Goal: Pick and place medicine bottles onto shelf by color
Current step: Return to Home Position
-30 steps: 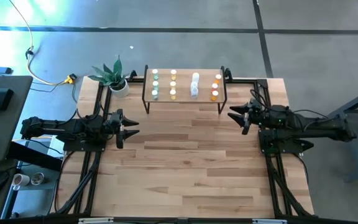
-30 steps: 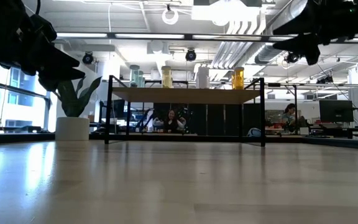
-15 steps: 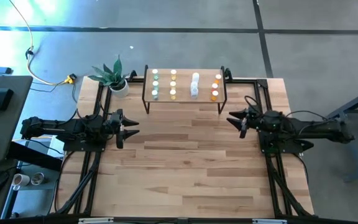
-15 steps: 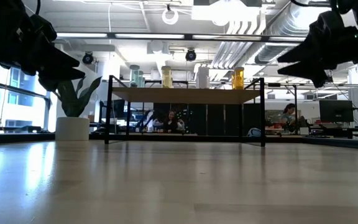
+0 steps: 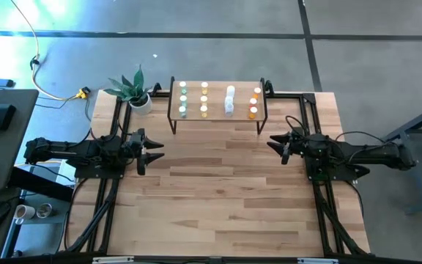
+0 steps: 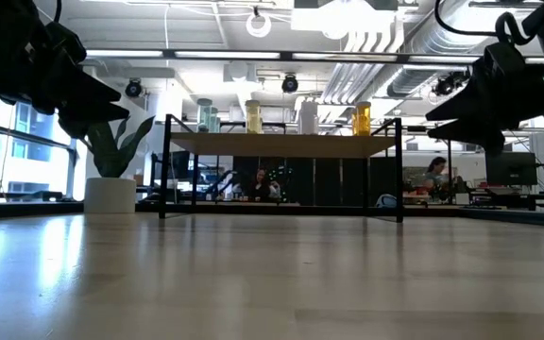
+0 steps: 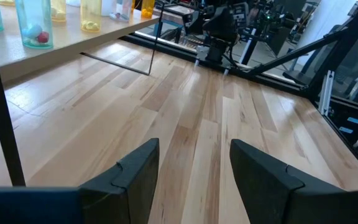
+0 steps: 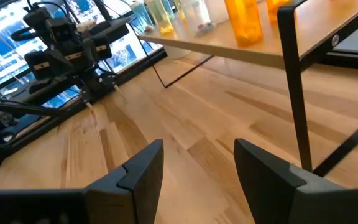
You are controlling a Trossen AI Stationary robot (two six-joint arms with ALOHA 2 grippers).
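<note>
Now homing: both hands empty, medicine bottles [image 5: 204,99] shelved.
Right hand [image 5: 275,141], fingers spread, should draw back level, clear of the thin black metal legs of the shelf [image 5: 217,110] near its fingertips. Left hand [image 5: 154,150], also spread, waits opposite. Small translucent plastic cylinders with pale caps stand in colour rows on smooth pale wood, above the plank surface [image 5: 218,191].

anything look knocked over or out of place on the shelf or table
Nothing stands out. The bottles stand upright in four colour-sorted rows on the shelf. The left gripper and right gripper hang open and empty at either side of the table.
</note>
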